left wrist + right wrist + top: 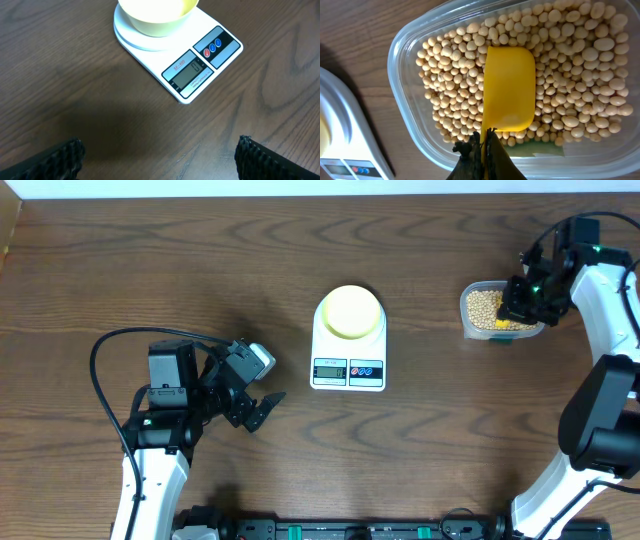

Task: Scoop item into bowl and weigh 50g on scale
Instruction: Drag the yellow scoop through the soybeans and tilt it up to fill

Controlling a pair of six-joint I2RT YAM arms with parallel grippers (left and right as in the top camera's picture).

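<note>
Dark wood-grain table (pixel 150 260), white strip of wall along its far edge; white digital scale (pixel 347 352) sits near the middle, display and three buttons toward the robot; small pale yellow bowl (pixel 351 312) stands upright on the scale's round platform, only its pale inside showing from overhead; in the left wrist view the display appears to read zero; clear plastic tub (pixel 466 320) lies well to the right of the scale, apart from it, filled with tan beans (pixel 483 305); right gripper (pixel 483 136) hangs over the tub's near side, jaws pressed tight on the thin handle of a yellow scoop (pixel 509 87); scoop's cup lies on top of the beans near the tub's middle, beans all around it; whether any beans are in the cup, cannot tell; left gripper (pixel 160 145) is low over bare table to the left and front of the scale, jaws spread wide, holding nothing, touching nothing; its two black fingertips (pixel 62 160) frame the scale's front corner in the wrist view.
</note>
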